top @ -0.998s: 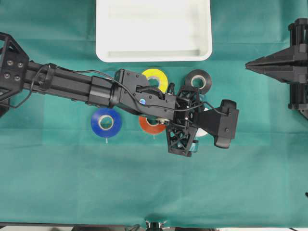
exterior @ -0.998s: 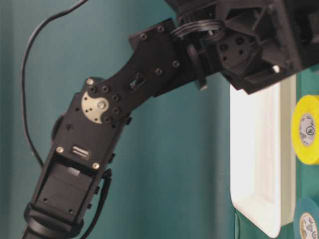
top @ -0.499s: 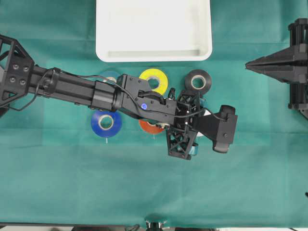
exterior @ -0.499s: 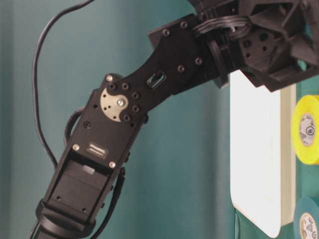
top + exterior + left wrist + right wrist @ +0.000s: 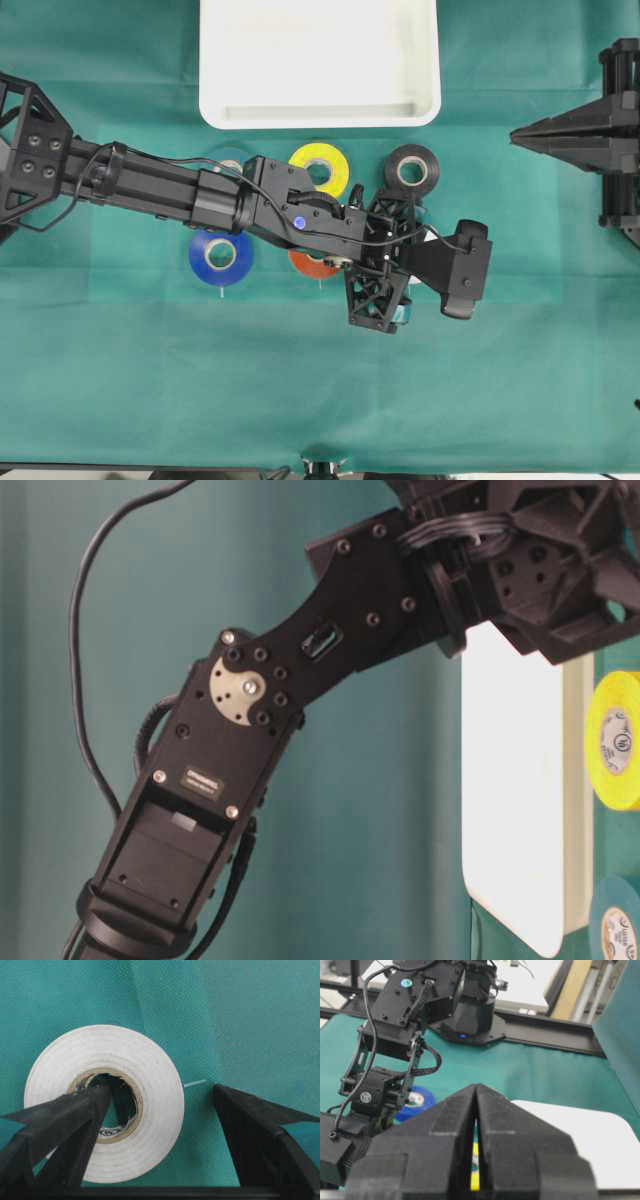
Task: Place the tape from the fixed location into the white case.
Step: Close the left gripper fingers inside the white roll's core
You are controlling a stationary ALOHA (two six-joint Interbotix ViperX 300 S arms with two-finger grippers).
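My left gripper (image 5: 157, 1105) is low over the green cloth (image 5: 240, 1010), with its fingers wide apart and nothing clamped. One black finger (image 5: 75, 1115) has its tip over the pale cardboard core of the white ring-shaped roll of tape (image 5: 145, 1077), and the other finger (image 5: 250, 1125) stands outside the roll on the bare cloth, so one wall of the ring lies between them. I judge this placing is for pinching the wall, because the roll lies flat and offers no other easy hold. Whether the inner finger already touches the core I cannot tell.

In the overhead view the tape is almost fully hidden under my left wrist. Around it are an orange roll (image 5: 312, 265) and a blue roll (image 5: 221, 254) to the left, and a yellow roll (image 5: 320, 168) and a black roll (image 5: 412, 169) further away. These stay apart from my fingers.

Beyond them, at the far edge, lies the large shallow white plastic case (image 5: 320, 112), with nothing inside. My right gripper (image 5: 476, 1125) rests at the right side with its fingers pressed together, empty, out of the way.
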